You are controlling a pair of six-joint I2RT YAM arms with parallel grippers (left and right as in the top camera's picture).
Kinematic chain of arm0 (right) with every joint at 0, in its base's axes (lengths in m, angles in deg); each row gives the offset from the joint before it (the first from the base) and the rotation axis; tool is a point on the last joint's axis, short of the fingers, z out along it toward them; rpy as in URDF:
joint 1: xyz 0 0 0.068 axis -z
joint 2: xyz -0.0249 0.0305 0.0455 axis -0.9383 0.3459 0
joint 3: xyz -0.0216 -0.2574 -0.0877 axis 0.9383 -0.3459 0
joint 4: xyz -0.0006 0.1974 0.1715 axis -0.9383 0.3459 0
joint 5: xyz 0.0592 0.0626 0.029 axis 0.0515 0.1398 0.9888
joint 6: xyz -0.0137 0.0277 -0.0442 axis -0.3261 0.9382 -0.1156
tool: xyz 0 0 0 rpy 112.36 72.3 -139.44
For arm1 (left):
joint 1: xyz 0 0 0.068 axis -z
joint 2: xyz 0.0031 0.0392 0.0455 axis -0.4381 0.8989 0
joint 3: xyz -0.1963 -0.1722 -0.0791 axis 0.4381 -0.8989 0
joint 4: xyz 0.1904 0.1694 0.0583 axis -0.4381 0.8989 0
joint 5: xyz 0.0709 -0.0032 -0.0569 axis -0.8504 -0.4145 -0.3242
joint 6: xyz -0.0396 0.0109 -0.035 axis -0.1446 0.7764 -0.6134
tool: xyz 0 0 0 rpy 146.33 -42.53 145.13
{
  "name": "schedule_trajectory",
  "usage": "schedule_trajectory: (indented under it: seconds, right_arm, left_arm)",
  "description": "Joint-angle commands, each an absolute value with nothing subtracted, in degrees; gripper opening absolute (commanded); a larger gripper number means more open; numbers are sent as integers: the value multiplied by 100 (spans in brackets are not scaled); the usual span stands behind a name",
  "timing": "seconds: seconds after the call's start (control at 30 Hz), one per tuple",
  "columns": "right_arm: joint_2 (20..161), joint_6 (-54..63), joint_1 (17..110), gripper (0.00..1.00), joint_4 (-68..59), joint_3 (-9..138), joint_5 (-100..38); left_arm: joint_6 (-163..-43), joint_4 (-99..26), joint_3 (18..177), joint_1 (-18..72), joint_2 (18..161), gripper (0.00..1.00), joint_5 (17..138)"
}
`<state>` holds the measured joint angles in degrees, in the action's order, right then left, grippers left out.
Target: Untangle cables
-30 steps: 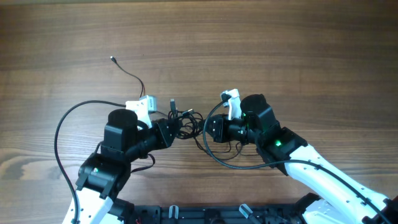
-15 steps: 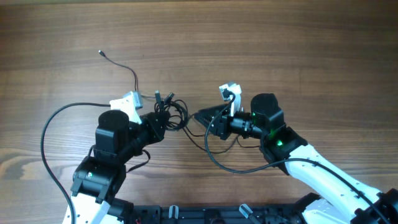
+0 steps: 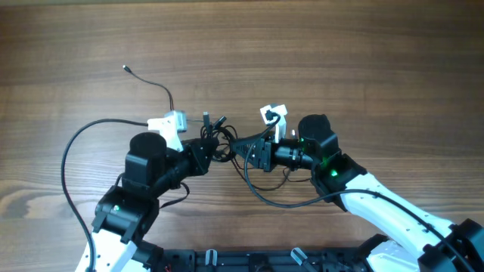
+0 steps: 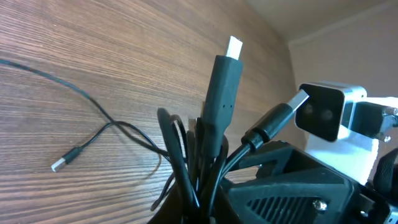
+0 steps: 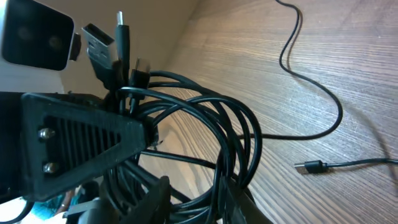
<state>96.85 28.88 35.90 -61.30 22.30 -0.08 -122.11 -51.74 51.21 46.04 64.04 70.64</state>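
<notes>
The cables [image 3: 218, 138] form a black tangle of loops between my two grippers, well above the table. My left gripper [image 3: 206, 151] is shut on the tangle's stem; in the left wrist view the strands rise out of its jaws [image 4: 205, 214], with two plug ends [image 4: 232, 47] sticking up. My right gripper [image 3: 242, 147] faces it from the right. Its fingers [image 5: 166, 190] stand apart, and cable loops [image 5: 231, 140] pass loosely through the gap. One thin cord trails up-left over the table to a small plug [image 3: 125, 68].
The wooden table [image 3: 340, 60] stretches beyond the arms. A thick arm wire [image 3: 72, 151] arcs left of the left arm and another [image 3: 265, 198] hangs below the right gripper. A loose plug [image 5: 310, 167] lies flat on the table.
My right gripper's jaws have parted around the loops. The left gripper swung left with the tangle, then came back right, dragging the trailing plug slightly left.
</notes>
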Motion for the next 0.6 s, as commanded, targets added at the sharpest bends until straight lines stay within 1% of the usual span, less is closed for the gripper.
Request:
schedule_trajectory:
  seconds: [0.0, 0.03, 0.1, 0.2, 0.3, 0.37, 0.4, 0.43, 0.5, 0.57]
  right_arm:
    - [9785, 2945, 3559, 27, -6149, 2269, 90]
    - [9785, 2947, 3559, 27, -6130, 2269, 136]
    - [9785, 2947, 3559, 23, -5902, 2269, 125]
    - [9785, 2945, 3559, 23, -5463, 2269, -133]
    - [9785, 2952, 3559, 23, -5533, 2269, -131]
    - [9785, 2971, 3559, 17, -5502, 2269, -222]
    - [9799, 3030, 3559, 7, -5415, 2269, -367]
    - [9836, 3203, 3559, 5, -5293, 2269, -596]
    - [9952, 3511, 3559, 5, -5098, 2269, -900]
    - [9989, 3732, 3559, 5, -4735, 2269, -1368]
  left_arm:
    - [-12078, -5342, 5254, 4766, 6548, 4, 7164]
    - [-12080, -5383, 5254, 4781, 6568, 4, 7162]
    - [-12078, -5637, 5254, 4785, 6583, 4, 7162]
    - [-12080, -5702, 5254, 4785, 6581, 4, 7164]
    - [-12082, -5705, 5254, 4794, 6583, 4, 7223]
    - [-12082, -5724, 5254, 4851, 6581, 4, 7239]
    - [-12082, -5762, 5254, 4877, 6581, 4, 7254]
    - [-12082, -5829, 5254, 4901, 6581, 4, 7271]
    - [-12080, -5899, 5254, 4899, 6581, 4, 7256]
    - [-12080, -5890, 5254, 4897, 6581, 4, 6976]
